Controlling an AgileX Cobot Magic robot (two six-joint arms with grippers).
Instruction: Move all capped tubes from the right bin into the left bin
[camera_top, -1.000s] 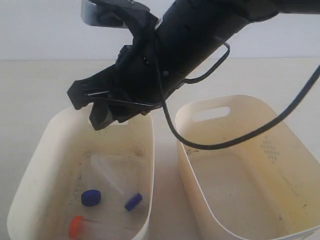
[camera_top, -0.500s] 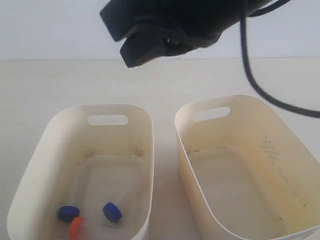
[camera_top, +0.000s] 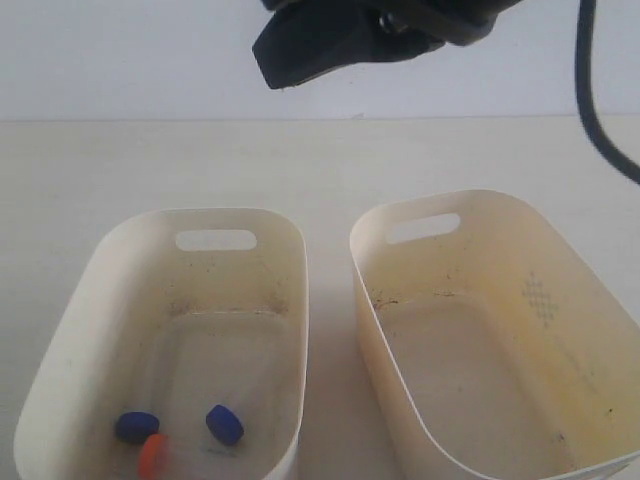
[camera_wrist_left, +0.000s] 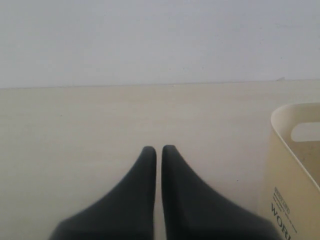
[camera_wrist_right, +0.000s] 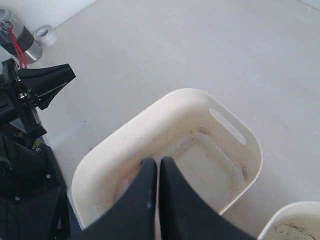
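Three capped tubes lie at the near end of the left bin (camera_top: 100, 270): two blue caps (camera_top: 136, 427) (camera_top: 224, 424) and one orange cap (camera_top: 152, 455). The right bin (camera_top: 520, 215), marked with a dot diamond (camera_top: 538, 297), shows only its bare floor. My right gripper (camera_top: 290, 55) hangs high above the bins. In the right wrist view it (camera_wrist_right: 157, 161) is shut and holds nothing, above the left bin (camera_wrist_right: 200, 95). My left gripper (camera_wrist_left: 158, 149) is shut and empty over bare table, beside a cream bin wall (camera_wrist_left: 292, 165).
The left arm's black body (camera_wrist_right: 40, 85) stands beside the left bin in the right wrist view. A metal cylinder with a red cord (camera_wrist_right: 25, 45) sits near the table corner. The right arm's cable (camera_top: 600, 90) hangs at the upper right.
The right gripper has risen from just over the left bin to the top of the view and has shut. The tubes in the left bin slid to its near end, then stayed still.
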